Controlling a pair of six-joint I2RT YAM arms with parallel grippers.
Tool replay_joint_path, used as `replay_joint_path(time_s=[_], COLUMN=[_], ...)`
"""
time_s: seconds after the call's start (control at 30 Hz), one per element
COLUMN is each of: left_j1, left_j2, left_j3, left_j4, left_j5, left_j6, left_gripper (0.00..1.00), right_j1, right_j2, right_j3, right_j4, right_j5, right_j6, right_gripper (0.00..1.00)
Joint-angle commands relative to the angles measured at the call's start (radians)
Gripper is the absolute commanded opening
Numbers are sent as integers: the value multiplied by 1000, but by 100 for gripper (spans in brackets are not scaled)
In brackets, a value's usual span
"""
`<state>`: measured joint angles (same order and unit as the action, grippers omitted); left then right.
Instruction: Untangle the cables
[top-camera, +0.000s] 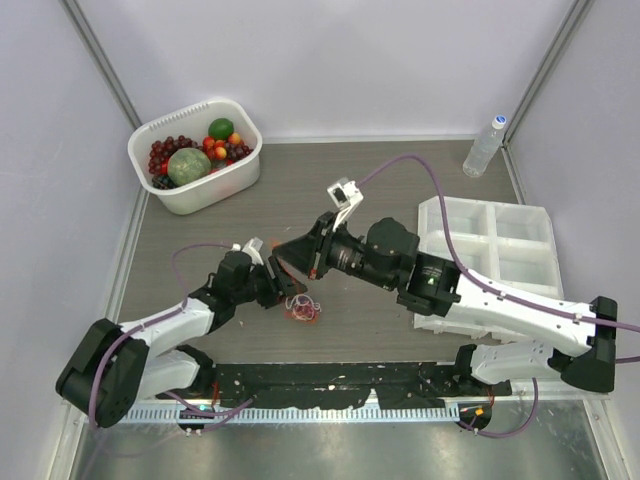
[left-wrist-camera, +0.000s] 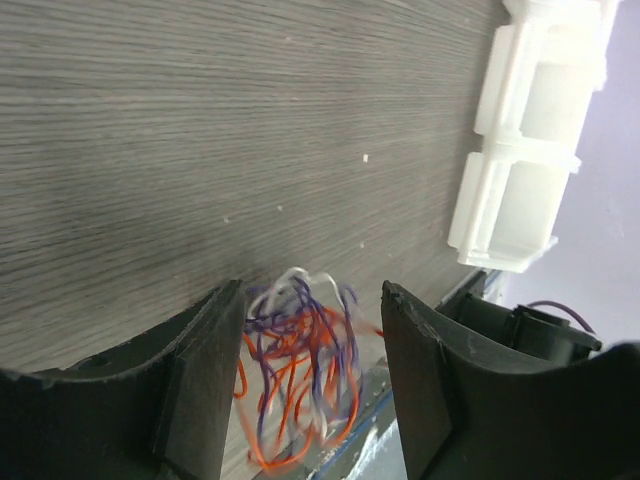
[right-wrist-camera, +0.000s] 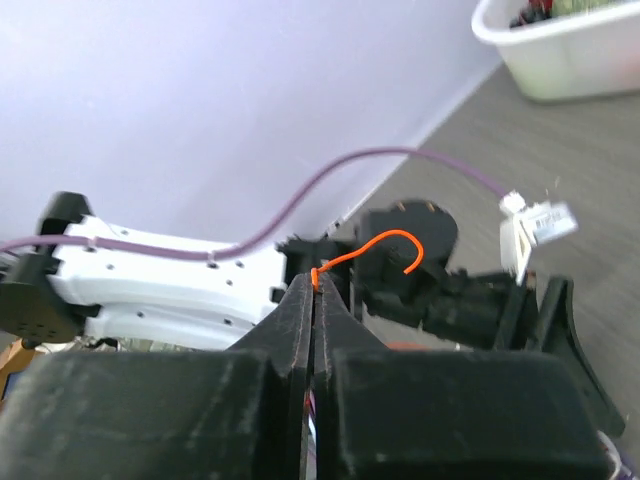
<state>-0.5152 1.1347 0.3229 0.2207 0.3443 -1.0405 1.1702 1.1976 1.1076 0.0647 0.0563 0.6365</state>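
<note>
Our left fingers (left-wrist-camera: 200, 390) stand apart, and the cables (left-wrist-camera: 300, 370) lie right between them, a small tangle on the bench (left-wrist-camera: 200, 150). Our right fingers (right-wrist-camera: 295, 330) are pinched together on one orange wire (right-wrist-camera: 375, 243), close by. We think the left arm is nearer the tangle.

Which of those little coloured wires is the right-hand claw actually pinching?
The orange wire: its curled end pokes out of the shut right gripper. The rest lie in the tangle.
</note>
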Motion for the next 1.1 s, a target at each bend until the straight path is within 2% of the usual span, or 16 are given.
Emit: replay_joint_path(time_s=[0.0,0.23,0.4,0.53,0.63,0.77,0.83,0.93,1.07], left_j1=[0,0,0,0,0,0,0,-2,-5], left_j2=[26,49,105,145,189,218,153,-30,-336], left_j3=[12,-33,-131,-143,-140,-154,-177,-217,-217], left_j4=[32,74,235,321,373,506,525,484,303], left_j5=[-30,-45,-34,-10,1,107,111,85,70], left_j6=[28,57,47,46,56,59,57,80,196], left_gripper=[60,60,60,61,66,81,84,89,91], right_j1=[5,5,5,5,3,3,3,3,0], right_j2=[-47,-47,6,56,82,114,122,123,112], right_j3=[145,395,602,716,759,808,813,801,749], right_j4=[-58,-219,-319,-390,-405,-434,-436,-451,-450], right_j5=[43,111,158,241,283,289,309,338,364], right_j6=[-104,-225,-327,-396,-431,-445,-448,-446,-434], right_gripper=[1,1,1,1,1,1,1,1,1])
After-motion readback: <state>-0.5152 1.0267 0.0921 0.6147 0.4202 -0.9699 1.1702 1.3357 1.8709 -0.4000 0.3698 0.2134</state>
